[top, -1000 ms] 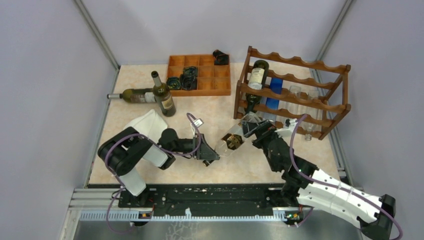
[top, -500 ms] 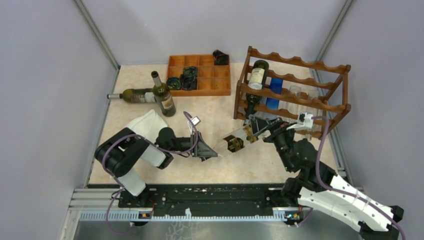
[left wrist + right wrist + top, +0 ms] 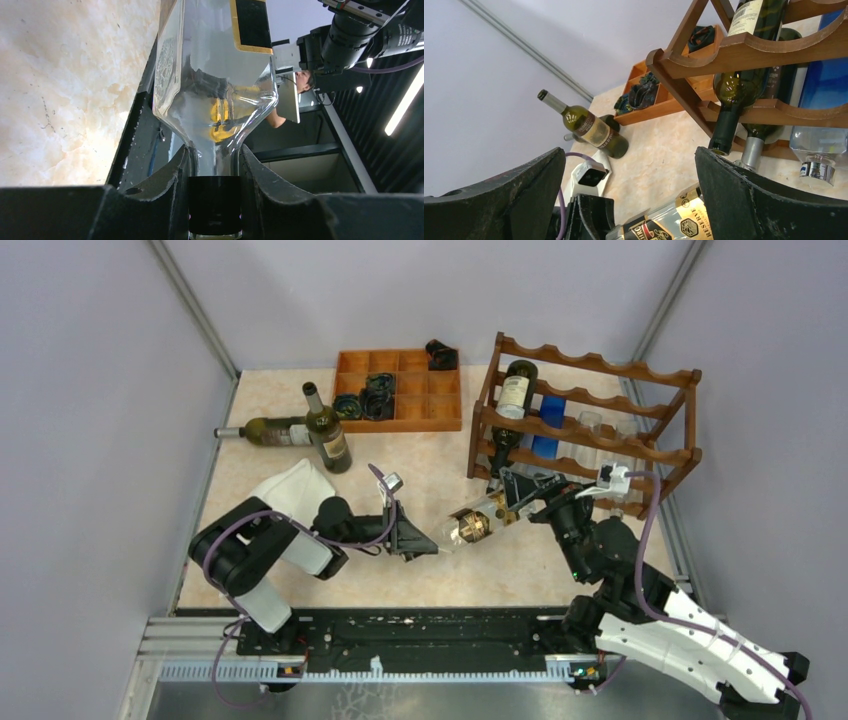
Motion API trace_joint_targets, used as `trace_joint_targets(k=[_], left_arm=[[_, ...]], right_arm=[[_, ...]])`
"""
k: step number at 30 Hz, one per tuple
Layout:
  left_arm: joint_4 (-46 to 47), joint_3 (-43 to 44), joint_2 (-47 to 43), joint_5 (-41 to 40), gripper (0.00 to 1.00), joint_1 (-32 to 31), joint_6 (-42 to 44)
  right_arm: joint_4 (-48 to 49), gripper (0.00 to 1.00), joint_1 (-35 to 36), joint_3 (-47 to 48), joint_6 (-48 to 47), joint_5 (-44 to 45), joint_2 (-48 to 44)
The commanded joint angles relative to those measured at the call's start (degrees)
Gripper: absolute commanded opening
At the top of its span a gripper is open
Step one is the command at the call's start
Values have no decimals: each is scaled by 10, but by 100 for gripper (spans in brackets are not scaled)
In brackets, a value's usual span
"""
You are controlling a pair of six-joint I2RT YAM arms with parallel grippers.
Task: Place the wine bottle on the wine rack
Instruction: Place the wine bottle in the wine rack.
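My left gripper [image 3: 416, 544] pinches the clear glass wine bottle [image 3: 472, 523] by its neck; my right gripper [image 3: 527, 492], open over it, should grab next.

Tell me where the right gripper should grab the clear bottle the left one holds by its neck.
Probably the wide labelled body of the clear bottle, near its base, coming from the wine rack side. The left gripper is shut on the neck, so only the body is free, and the open right gripper hangs over that end.
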Motion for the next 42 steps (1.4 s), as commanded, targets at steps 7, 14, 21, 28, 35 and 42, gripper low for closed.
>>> trace_joint_targets(k=[7, 14, 21, 28, 35, 42], left_arm=[[72, 18, -68, -99, 0, -59, -6], [22, 49, -83, -167, 0, -105, 9], [-17, 84, -66, -250, 0, -143, 22], [-51, 129, -44, -319, 0, -168, 37], [-62, 170, -9, -367, 0, -183, 41], [-73, 229, 27, -391, 0, -197, 44]], right_arm=[[13, 98, -2, 49, -12, 8, 2], [10, 98, -2, 84, -34, 47, 3], [16, 98, -2, 125, -63, 81, 11], [23, 97, -2, 143, -80, 91, 21], [32, 97, -2, 152, -101, 90, 29], [41, 97, -2, 157, -123, 88, 27]])
